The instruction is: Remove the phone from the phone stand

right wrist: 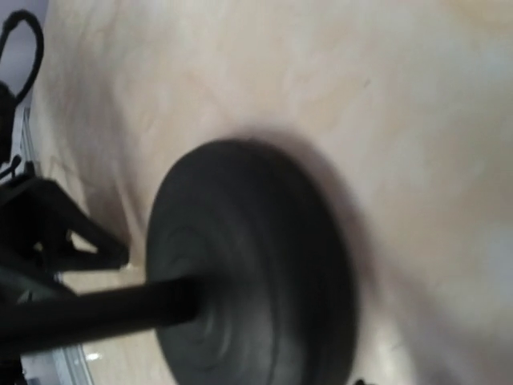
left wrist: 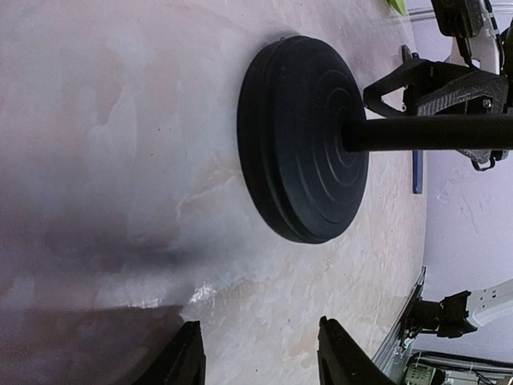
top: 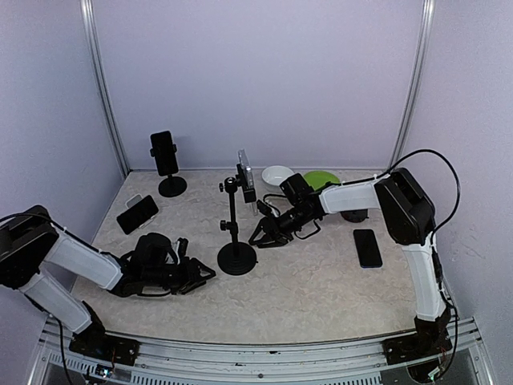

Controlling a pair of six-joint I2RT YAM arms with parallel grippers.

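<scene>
The phone [top: 248,184] sits edge-on in the clamp at the top of the black phone stand [top: 234,220], whose round base [top: 237,258] rests mid-table. My left gripper [top: 205,273] lies low on the table just left of the base. It is open, its two fingertips [left wrist: 183,362] apart over bare table, with the base [left wrist: 301,136] ahead of them. My right gripper [top: 262,233] hangs low to the right of the pole [left wrist: 425,133], open and holding nothing. In the right wrist view its fingers are hidden; the blurred base [right wrist: 256,281] is near the middle of the frame.
A second stand [top: 171,186] with a phone [top: 164,152] is at the back left. Another phone [top: 137,214] leans on a small holder at the left, and a dark phone [top: 368,247] lies flat at the right. A white bowl [top: 277,174] and green plate [top: 322,178] sit behind.
</scene>
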